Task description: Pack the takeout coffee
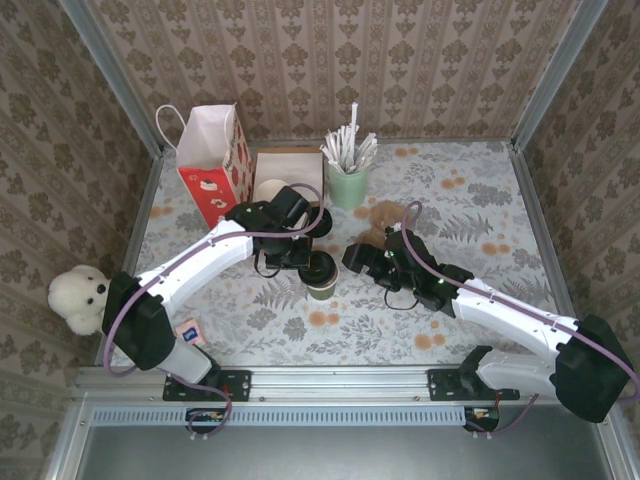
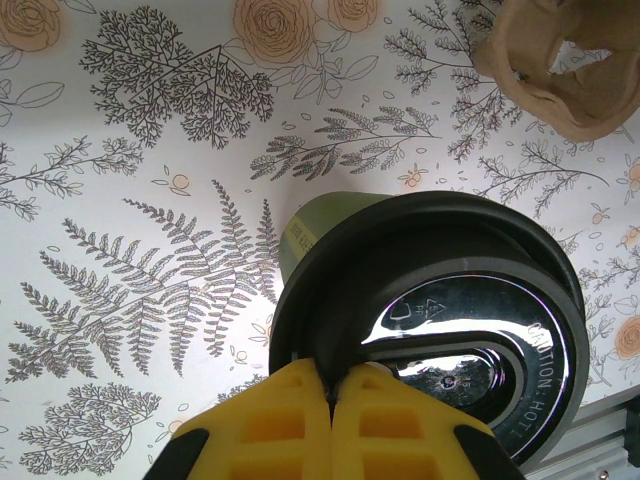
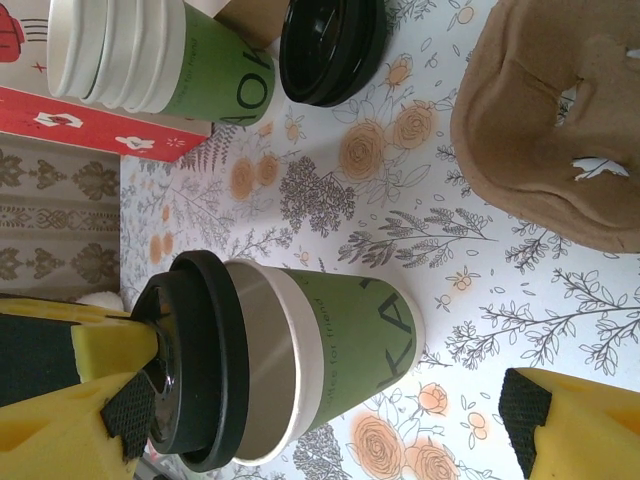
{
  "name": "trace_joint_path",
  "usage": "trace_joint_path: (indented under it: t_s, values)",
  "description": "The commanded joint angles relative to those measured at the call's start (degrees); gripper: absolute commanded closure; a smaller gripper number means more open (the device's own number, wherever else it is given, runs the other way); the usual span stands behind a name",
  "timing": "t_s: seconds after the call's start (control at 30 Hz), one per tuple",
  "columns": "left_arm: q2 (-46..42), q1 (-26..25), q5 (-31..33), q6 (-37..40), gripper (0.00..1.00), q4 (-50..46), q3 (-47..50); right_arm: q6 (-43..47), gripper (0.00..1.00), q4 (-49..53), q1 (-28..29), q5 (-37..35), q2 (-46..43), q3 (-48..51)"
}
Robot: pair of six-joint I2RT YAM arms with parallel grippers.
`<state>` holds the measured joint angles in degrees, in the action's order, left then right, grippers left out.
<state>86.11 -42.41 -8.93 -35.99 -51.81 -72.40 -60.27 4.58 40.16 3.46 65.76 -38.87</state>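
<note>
- Top external: the left pincer (image 1: 318, 262) grips the takeout coffee (image 1: 322, 276) at frame centre on the tabletop (image 1: 500, 200); the right pincer (image 1: 356, 258) sits just to its right.
- Left wrist: yellow fingers (image 2: 270, 430) pinch the lid rim, lower centre.
- Right wrist: the right pincer (image 3: 320, 418) is spread wide, with the coffee centre-left.

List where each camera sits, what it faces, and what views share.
Top external: above and behind the bases, looking down on the table; both arms show.
Left wrist: above the takeout coffee, looking down at its lid; left gripper pinches the rim.
Right wrist: low, side-on to the cup; right gripper open beside it.
Shared: all three show the takeout coffee.
</note>
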Motion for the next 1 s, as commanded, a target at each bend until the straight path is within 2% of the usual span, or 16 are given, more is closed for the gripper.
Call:
trace_joint_path:
  t_s: [0.0,0.97]
  values:
    - [0.3,-0.6,-0.1,0.6,1.00,0.2,-0.1,-0.7,0.08,-0.9,-0.3,0.6,0.5,0.6]
    - [0.8,-1.2,-1.0,0.8,1.00,0.5,1.8,-1.8,0.10,-2.5,-0.3,2.3,2.5,0.9]
